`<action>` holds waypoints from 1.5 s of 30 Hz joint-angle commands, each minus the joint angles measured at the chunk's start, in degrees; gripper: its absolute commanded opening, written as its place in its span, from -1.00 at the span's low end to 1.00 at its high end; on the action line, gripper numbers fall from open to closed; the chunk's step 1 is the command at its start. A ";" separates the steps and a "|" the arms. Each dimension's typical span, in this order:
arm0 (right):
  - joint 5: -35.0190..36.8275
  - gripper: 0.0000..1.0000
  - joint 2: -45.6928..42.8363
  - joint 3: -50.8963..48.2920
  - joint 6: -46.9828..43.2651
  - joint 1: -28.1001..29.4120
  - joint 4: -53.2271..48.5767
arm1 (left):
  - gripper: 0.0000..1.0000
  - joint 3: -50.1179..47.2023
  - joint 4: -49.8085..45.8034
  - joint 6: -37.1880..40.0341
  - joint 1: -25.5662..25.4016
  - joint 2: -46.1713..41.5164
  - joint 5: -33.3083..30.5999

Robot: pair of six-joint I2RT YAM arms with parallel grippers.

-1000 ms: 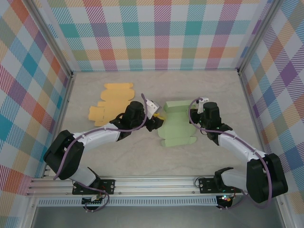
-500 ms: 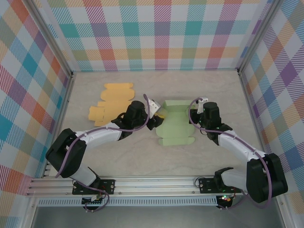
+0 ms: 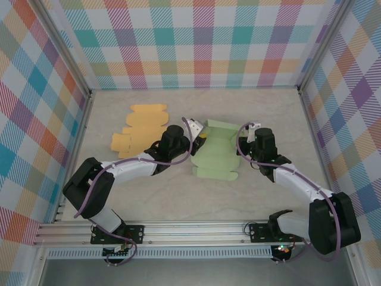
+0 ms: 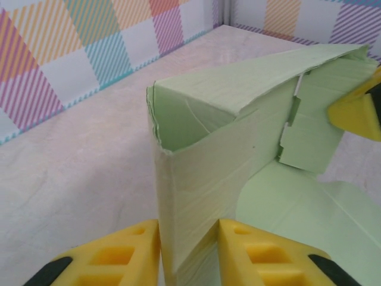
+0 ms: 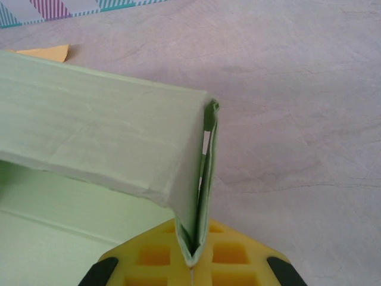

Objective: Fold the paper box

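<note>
Plaid walls (image 3: 202, 47) in many colours close in a pale, marbled table (image 3: 178, 196) on three sides. At the left of the table a flat orange cutout (image 3: 141, 128) lies on the surface, just beside the left arm and apart from the box. The left gripper (image 4: 187, 238) reaches toward the table's centre and is clamped on the box (image 3: 215, 158). In its wrist view the yellow fingers (image 4: 119, 253) press on either side of a raised green wall at the box's left corner. That wall stands upright, with a panel sloping away from its top edge toward the far side. The box is pale green paper, partly folded, and is held above mid-table between the two grippers. Its wide base hangs tilted above the table while its far edge is lifted. To its right, the right gripper (image 5: 193, 241) is pinched tight on a thin doubled flap at the box's right edge. Its yellow fingers (image 5: 238, 253) meet on the paper with no gap, and the panel runs off to the left from there. A corner of the orange cutout shows beyond that panel in the right wrist view.
</note>
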 commanded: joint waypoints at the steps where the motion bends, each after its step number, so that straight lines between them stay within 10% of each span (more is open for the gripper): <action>1: -1.89 -1.00 -0.16 0.82 0.76 0.42 1.17 | -0.47 1.89 5.75 1.87 -1.06 1.11 -5.01; 31: -1.33 -1.00 -0.54 2.14 -0.01 1.65 -0.83 | -0.67 6.91 11.23 9.82 -5.20 6.70 -19.23; 45: 8.94 -1.00 -1.96 3.42 9.11 7.30 -5.80 | -0.84 9.26 19.51 7.10 -8.28 11.00 -40.02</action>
